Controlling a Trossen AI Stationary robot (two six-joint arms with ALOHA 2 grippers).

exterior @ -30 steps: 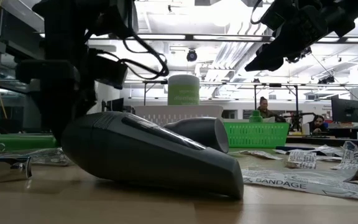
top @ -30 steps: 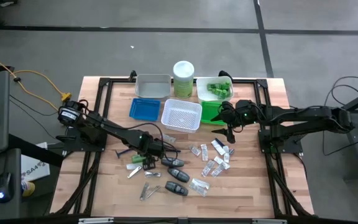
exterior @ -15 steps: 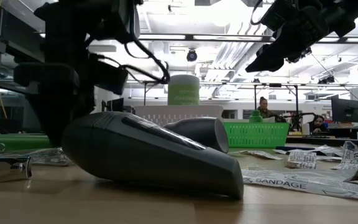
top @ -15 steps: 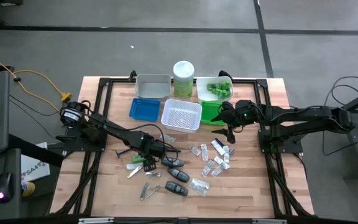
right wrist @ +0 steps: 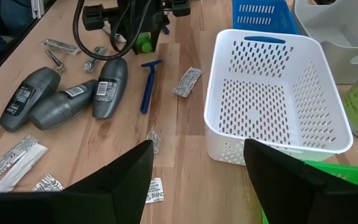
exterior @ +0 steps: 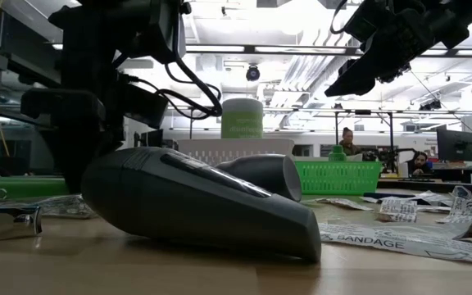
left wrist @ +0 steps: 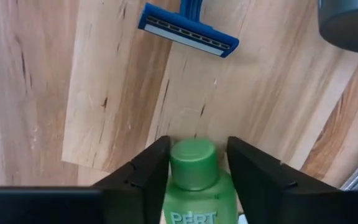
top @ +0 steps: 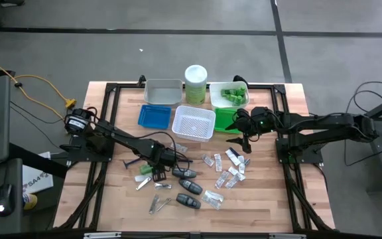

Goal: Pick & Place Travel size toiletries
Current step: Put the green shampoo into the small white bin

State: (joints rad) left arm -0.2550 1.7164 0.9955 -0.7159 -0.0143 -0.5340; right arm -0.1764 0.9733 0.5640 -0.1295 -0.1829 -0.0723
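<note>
A: What does the overhead view show?

B: A pale wooden tabletop (top: 111,192) with trays along its far edge: a grey plastic tray (top: 163,91), a blue plastic tray (top: 154,116), a white perforated basket (top: 193,123) and a green basket (top: 225,120). A tall pale-green canister with a white round lid (top: 195,83) stands between the trays. Toiletries lie scattered at the middle: dark grey oval cases (top: 188,188), clear packets (top: 225,166) and silver metal clippers (top: 158,203). The left gripper (top: 156,174) is low among them. The right gripper (top: 244,139) hovers by the green basket.

A: And the table-height view?

B: A dark grey oval case fills the foreground, with a packet reading BANDAGE (exterior: 400,242) on the right. Both arms are dark shapes above. People sit in the room far behind.

A: The left wrist view?

B: The left gripper's two dark fingers (left wrist: 145,171) stand on either side of a small green plastic bottle with a round cap (left wrist: 194,174), pressed close against its shoulders. It lies on the tabletop. A thin blue razor (left wrist: 187,34) lies just beyond.

A: The right wrist view?

B: The right gripper's fingers (right wrist: 123,177) are spread wide, holding nothing, over the tabletop by the green basket. Three grey cases lie side by side farther off.
</note>
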